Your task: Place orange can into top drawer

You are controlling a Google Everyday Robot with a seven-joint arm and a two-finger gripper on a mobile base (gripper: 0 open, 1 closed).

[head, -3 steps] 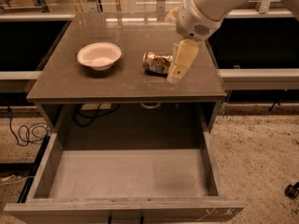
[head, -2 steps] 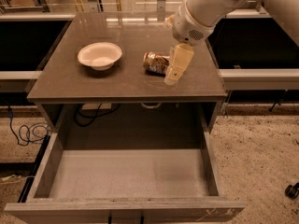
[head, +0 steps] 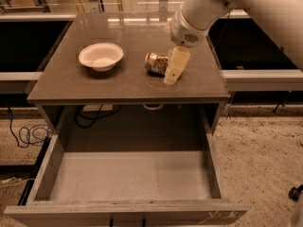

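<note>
Grey-brown worktop [head: 94, 86] above the pulled-out top drawer [head: 128, 174]
On the worktop, the orange can [head: 156, 63] lies on its side, right of the white bowl [head: 101, 56]. The end effector [head: 171, 74] is coming down above the can's right end, not yet touching it; it is open, not clenched.

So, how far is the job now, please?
Done: the drawer is pulled open, ready to receive. In hand: the gripper is still coming down, open, above the right end of the can, which lies on its side on the table; it is not grasped yet. Left: lift the can, bring it forward and set it in the drawer.
</note>
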